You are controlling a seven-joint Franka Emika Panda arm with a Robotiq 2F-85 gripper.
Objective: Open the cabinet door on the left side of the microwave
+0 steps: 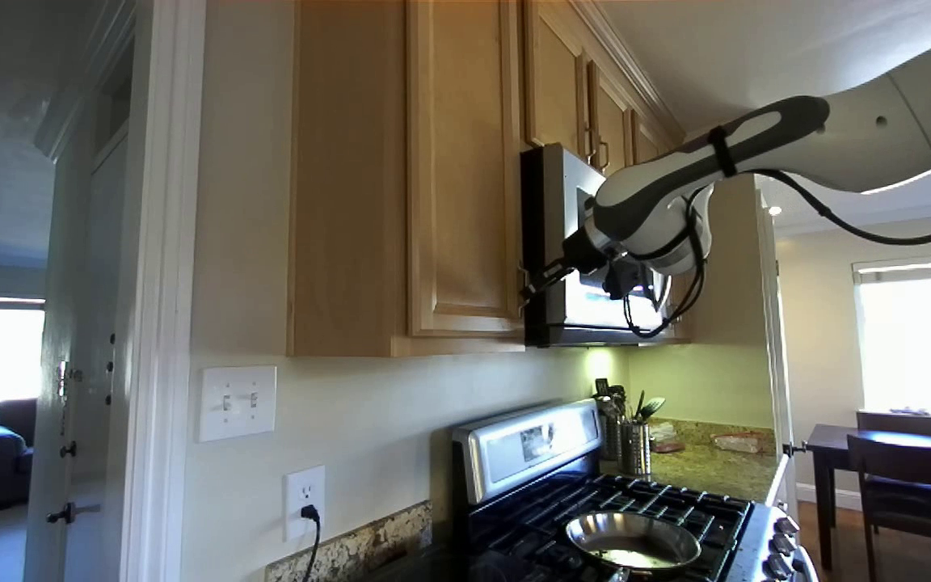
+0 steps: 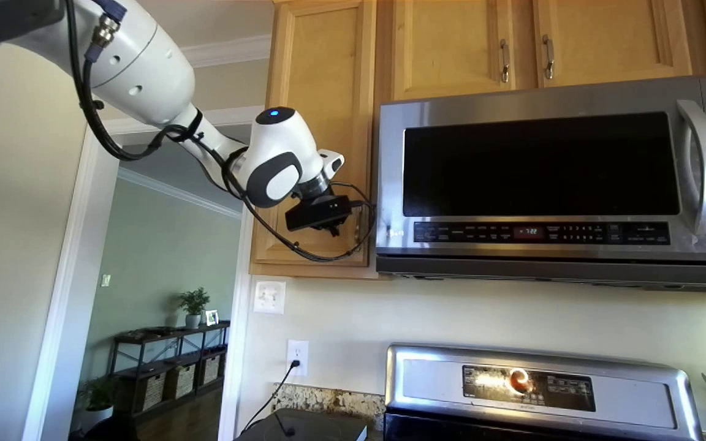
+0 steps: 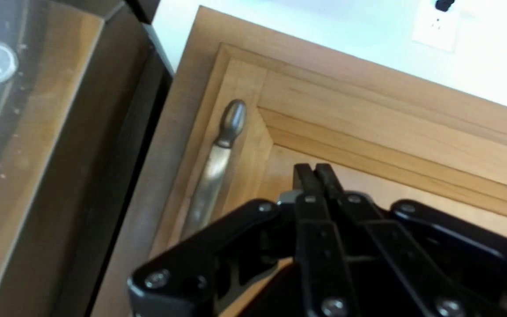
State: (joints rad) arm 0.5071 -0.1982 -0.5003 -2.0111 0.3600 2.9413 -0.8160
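Observation:
The tall maple cabinet door [image 1: 465,162] is closed, left of the microwave [image 2: 543,165]. The door also shows in an exterior view [image 2: 328,73] and in the wrist view [image 3: 394,187]. Its metal bar handle [image 3: 213,169] runs along the door edge nearest the microwave; its lower part in the wrist view is hidden behind my gripper. My gripper [image 3: 317,169] is shut with nothing between its fingertips. In the wrist view the fingertips are right of the handle, over the door panel, apart from the handle. In an exterior view the gripper [image 1: 528,293] points at the door's handle edge.
The microwave's side [image 3: 99,145] stands out close beside the handle edge. Shorter wood doors [image 2: 451,49] with handles are above it. Below are the stove [image 2: 531,386] and a steel pan [image 1: 631,540]. A cable [image 2: 304,254] loops from the wrist.

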